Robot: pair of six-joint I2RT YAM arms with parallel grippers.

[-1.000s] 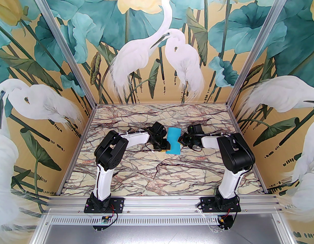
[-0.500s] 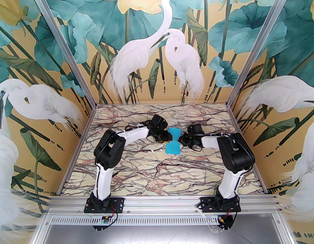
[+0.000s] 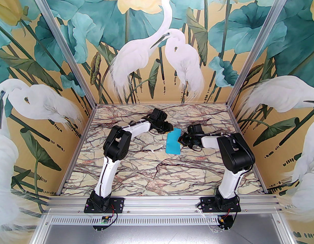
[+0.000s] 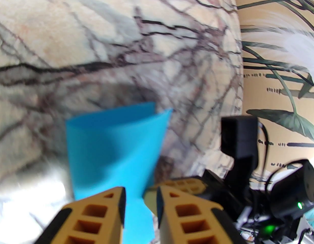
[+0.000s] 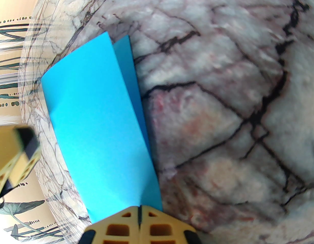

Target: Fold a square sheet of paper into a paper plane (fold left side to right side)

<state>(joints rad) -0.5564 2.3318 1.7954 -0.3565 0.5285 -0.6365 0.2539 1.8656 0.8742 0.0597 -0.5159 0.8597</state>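
Note:
The square sheet of paper (image 3: 173, 143) is bright cyan-blue and lies doubled over on the marble table (image 3: 152, 171), its two layers slightly offset at the far end. My right gripper (image 3: 181, 139) is shut on its right edge, where the fingertips (image 5: 149, 216) meet over the paper (image 5: 96, 126). My left gripper (image 3: 169, 129) hovers at the sheet's far left corner. Its fingers (image 4: 106, 207) stand a little apart, the gripper (image 4: 141, 199) is open, and the loosely curved paper (image 4: 113, 146) lies just beyond and below the tips.
Mural walls (image 3: 45, 90) enclose the table on three sides. The two grippers are close together over the paper. One finger of the left gripper (image 5: 17, 149) shows at the left edge of the right wrist view. Bare marble stretches in front of the sheet.
My left gripper has travelled along the paper's left edge from the near end to the far end. The sheet, partly hidden at its middle half a second ago, is in view there again. The right gripper stayed put.

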